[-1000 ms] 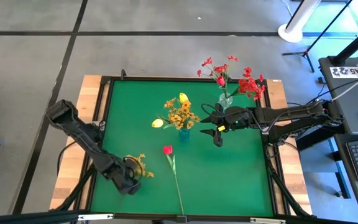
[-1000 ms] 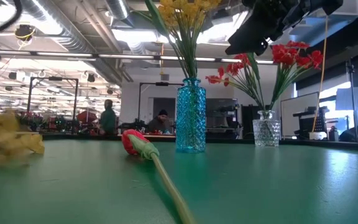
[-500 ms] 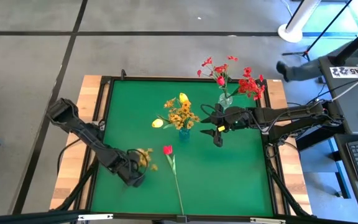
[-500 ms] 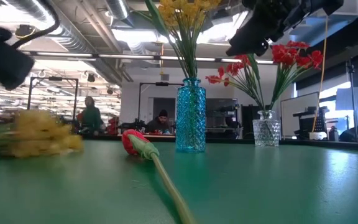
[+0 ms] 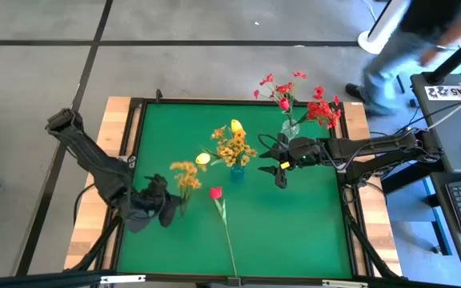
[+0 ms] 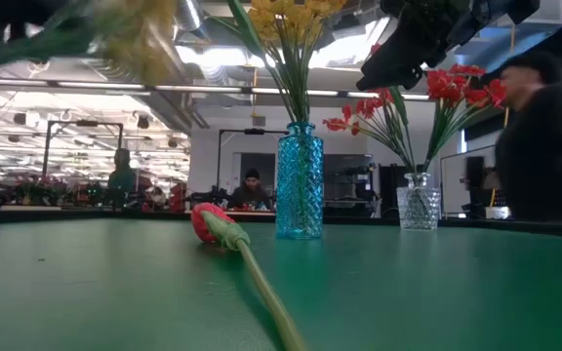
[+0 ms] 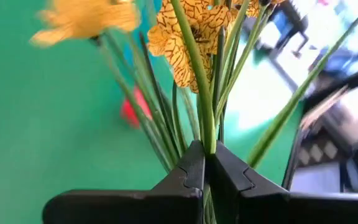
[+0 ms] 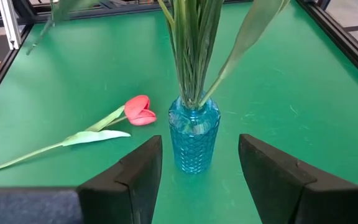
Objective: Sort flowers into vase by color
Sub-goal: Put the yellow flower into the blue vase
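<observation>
— Where do we stand with the sorting?

— We have the yellow-orange blossom cluster on thin green stems [image 5: 186, 178] lifted clear of the green worktop [image 5: 294, 232], with the left gripper [image 7: 208, 163] pinching the stems, its jaws pressed together on them. It hangs over the left half of the worktop, well apart from the blue cut-glass vase [image 5: 237, 170].

— And what is already done?

— The blue vase carries yellow tulips and orange blossoms [image 5: 232, 146]; the clear glass vase [image 5: 290, 128] behind it carries red sprays and a red tulip [image 5: 310, 106]. So most of it looks sorted, by our reckoning.

— What is left?

— Our cluster must reach the blue vase, and one red tulip on a long green stem [image 5: 216, 193] lies flat on the worktop near it. The right gripper [image 5: 275, 161] hovers beside the blue vase, jaws spread and empty.
</observation>
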Controlling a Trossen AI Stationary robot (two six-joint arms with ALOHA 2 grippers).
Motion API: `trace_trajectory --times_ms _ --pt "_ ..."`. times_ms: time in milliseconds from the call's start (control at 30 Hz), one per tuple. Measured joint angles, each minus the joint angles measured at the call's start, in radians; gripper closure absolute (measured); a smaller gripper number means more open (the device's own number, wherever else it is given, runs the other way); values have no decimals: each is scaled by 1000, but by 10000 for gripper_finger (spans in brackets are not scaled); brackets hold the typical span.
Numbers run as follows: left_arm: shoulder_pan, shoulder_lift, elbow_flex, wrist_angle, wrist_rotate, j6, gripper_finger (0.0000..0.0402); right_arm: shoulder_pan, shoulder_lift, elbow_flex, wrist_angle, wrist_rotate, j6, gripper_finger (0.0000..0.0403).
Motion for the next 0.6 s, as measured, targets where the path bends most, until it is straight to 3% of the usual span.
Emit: trace_trajectory --times_ms 200,400,600 --pt "-41 -8 2 225 -330 350 401 0 5 -18 65 0 23 191" --pt "-48 -5 2 352 -557 634 401 0 8 -147 307 -66 51 191" --pt "-19 -4 2 382 -698 757 401 0 14 -316 611 -97 110 191"
